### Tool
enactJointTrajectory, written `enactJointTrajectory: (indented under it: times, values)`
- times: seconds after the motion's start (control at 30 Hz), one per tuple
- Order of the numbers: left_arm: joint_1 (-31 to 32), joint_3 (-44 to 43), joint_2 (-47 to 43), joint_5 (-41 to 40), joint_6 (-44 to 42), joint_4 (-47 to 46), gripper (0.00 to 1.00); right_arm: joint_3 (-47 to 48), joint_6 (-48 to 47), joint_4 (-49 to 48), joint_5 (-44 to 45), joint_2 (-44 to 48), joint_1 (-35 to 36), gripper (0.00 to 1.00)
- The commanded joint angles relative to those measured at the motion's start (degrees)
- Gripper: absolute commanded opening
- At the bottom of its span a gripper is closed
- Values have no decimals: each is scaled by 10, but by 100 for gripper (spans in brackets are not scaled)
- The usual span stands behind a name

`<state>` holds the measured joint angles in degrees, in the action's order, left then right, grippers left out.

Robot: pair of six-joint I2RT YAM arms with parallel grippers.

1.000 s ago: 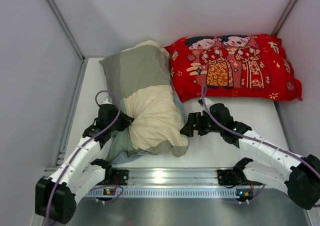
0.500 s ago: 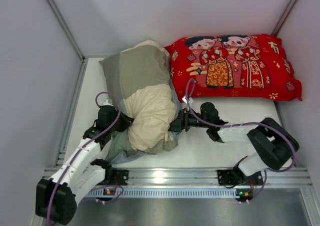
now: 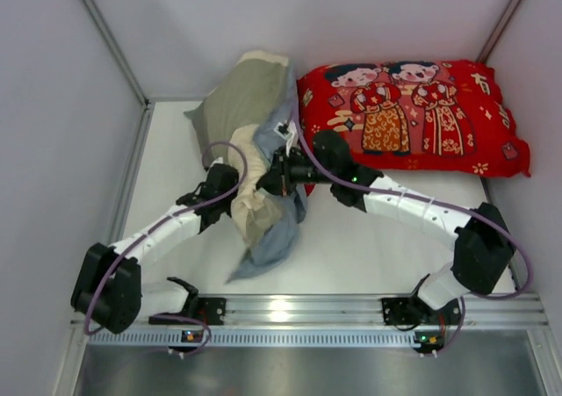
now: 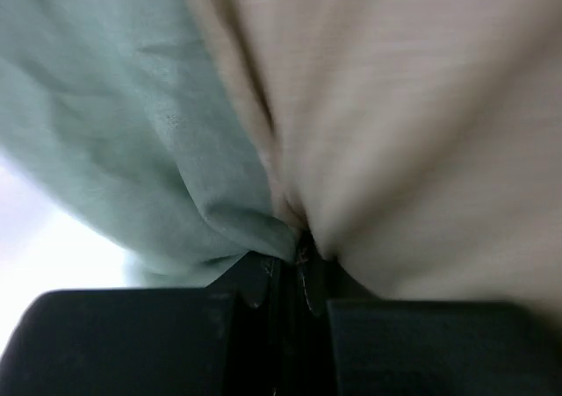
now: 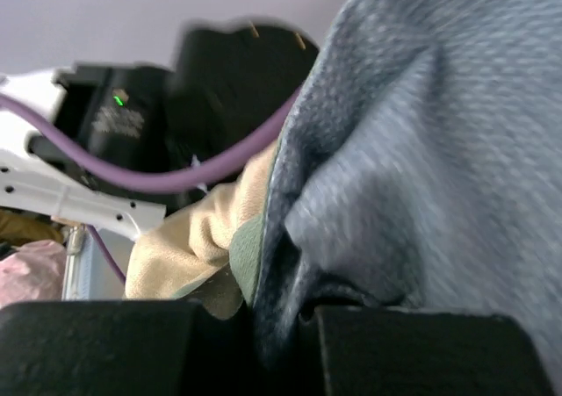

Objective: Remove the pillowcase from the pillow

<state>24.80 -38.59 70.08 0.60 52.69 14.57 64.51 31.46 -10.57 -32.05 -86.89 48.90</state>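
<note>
Pillowcase [image 3: 248, 115] sits left of centre on the table, bunched into a tall crumpled ridge running from the back wall toward me. Sage-green panel at the far end, cream panel in the middle, blue-grey reverse folded out on the right side and hanging down at the near end, its tip on or just above the surface, can't tell which. Pillow is inside the case, not visible as its own thing.

My left gripper [image 3: 234, 190] is clamped down on the pillowcase from the left; wrist view shows the jaws pressed together with a gather of pale green and cream cloth pinched in them [image 4: 294, 269]. My right gripper [image 3: 272, 176] is on the other side of the ridge, just beside the left one; its jaws are closed in on a fold of the blue-grey cloth [image 5: 283, 321], with cream and green edges poking out beside it. Both arms reach in toward the middle, and my left arm's purple cable [image 5: 176, 181] shows in the right wrist view.

Red pillow [image 3: 413, 115] with two cartoon figures lies flat at the back right, its left edge touching the green end of the pillowcase. Table [image 3: 378, 255] is plain white. Metal rail [image 3: 290, 313] runs along the near edge, holding the arm bases. Pale grey walls [image 3: 53, 150] enclose left, back and right, with thin metal strips at the corners.
</note>
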Motion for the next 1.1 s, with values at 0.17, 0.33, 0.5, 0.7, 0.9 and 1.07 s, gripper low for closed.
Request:
enactJointTrajectory:
  times: [0.17,0.33,0.5,0.7,0.9,1.07]
  values:
    - [100,1,-55,-79,30,47,9,196,-83,80,49,-36,42,0]
    - [100,-7,-284,-226,72,296,36,264,-98,132,41,-89,58,0]
    - [99,-83,-419,-290,105,486,57,321,-96,138,46,-166,82,0]
    - [99,-169,-470,-315,166,583,74,363,-81,137,51,-235,93,0]
    - [98,-262,-493,-350,133,622,76,433,-75,173,50,-281,93,0]
    - [98,-278,-433,-304,66,596,80,450,-52,187,52,-291,91,0]
